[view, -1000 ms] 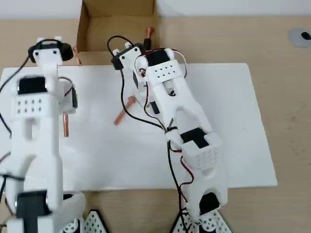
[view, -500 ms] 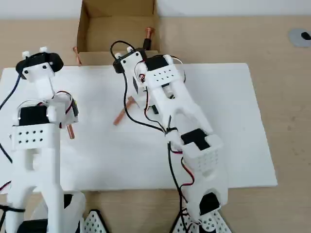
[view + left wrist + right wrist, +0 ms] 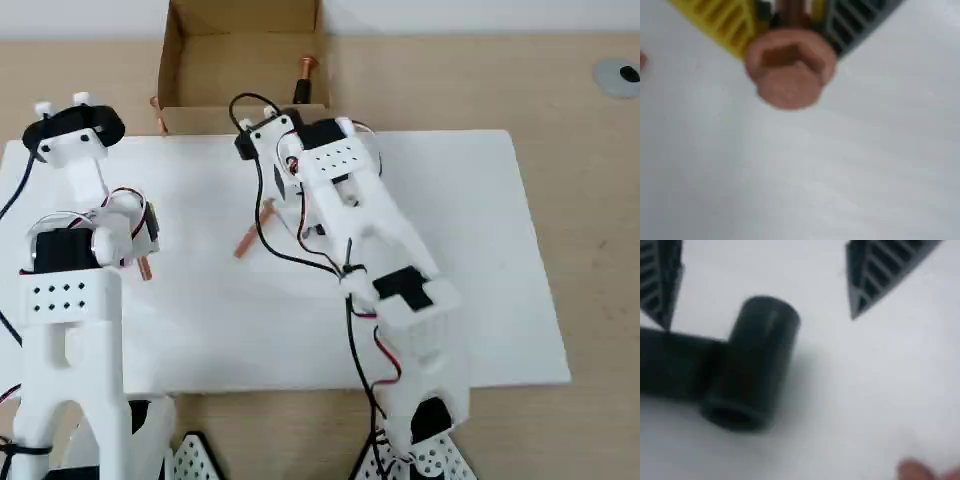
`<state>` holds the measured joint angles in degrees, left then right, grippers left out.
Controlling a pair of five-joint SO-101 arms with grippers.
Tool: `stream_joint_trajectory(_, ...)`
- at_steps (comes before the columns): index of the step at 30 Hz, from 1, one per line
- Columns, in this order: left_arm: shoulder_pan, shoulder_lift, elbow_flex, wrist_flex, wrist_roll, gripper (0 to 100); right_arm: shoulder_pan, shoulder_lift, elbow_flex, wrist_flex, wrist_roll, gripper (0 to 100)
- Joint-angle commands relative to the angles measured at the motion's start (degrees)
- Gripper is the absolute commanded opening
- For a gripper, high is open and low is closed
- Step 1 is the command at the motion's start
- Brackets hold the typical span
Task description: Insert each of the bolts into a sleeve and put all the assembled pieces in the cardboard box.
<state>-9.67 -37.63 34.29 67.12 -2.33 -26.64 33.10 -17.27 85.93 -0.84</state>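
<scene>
My left pincer (image 3: 790,17) is clamped on a copper bolt (image 3: 789,70), its head pointing away from the fingers, over the left part of the white mat (image 3: 470,260). My right pincer (image 3: 760,317) is spread wide above a black sleeve (image 3: 756,365) that lies on the mat touching a second sleeve (image 3: 670,365). I judge the job now is grabbing that sleeve. I would lower straight, one finger on each side of the near sleeve only, and close around its middle, leaving the bore free for the bolt. Knocking the neighbour could roll both. A loose bolt (image 3: 254,229) lies nearby; the cardboard box (image 3: 172,60) sits beyond the mat.
</scene>
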Motion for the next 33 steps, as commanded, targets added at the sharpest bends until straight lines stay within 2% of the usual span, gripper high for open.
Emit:
stream_joint_trajectory(1,0.88,-2.07,-0.35,-0.62,0.26,1,-0.92,-0.04,-0.04,-0.7,-0.09,26.7)
stream_joint_trajectory(8,0.7,-2.07,-0.35,-0.62,0.18,1,-0.66,6.46,-0.66,-0.88,-0.09,26.7)
stream_joint_trajectory(15,0.7,-2.07,-0.35,-0.62,0.09,1,-0.75,6.9,-5.14,-0.26,0.18,26.6)
stream_joint_trajectory(24,0.79,-2.07,-0.26,-0.62,0.09,1,-0.66,7.16,-13.76,4.31,0.62,9.2)
stream_joint_trajectory(33,0.79,-2.07,-0.26,-0.53,0.09,1,-0.66,7.16,-13.32,5.45,1.85,7.7)
